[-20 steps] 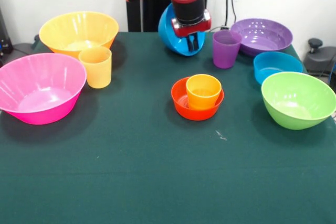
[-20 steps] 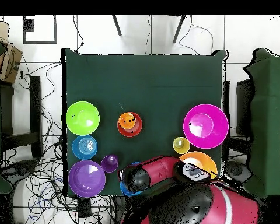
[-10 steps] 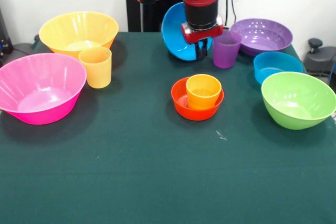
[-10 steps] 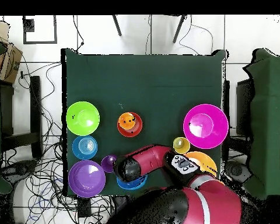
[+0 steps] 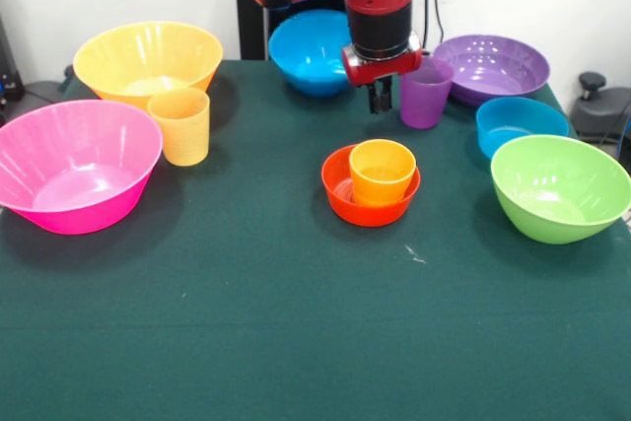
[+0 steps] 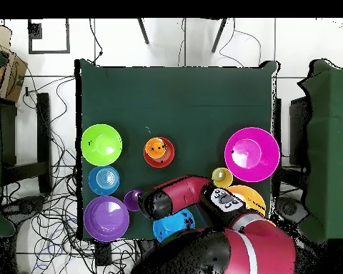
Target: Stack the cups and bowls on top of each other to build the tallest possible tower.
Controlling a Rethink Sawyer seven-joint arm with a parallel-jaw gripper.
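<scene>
In the overhead view the arm [image 6: 203,196] covers the gripper, part of the medium blue bowl [image 6: 168,227] and the big yellow bowl [image 6: 250,198].

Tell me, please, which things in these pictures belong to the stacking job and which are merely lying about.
Belonging to the job:
small red-orange plastic bowl holding the orange plastic cup
purple plastic cup
yellow-orange plastic cup
medium blue plastic bowl
big pink plastic bowl
lime green plastic bowl

Lying about:
tangled floor cables
cardboard box

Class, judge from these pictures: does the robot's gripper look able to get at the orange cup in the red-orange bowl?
Probably yes: the gripper hangs above the table just behind the orange cup, whose open top has nothing over it.
</scene>
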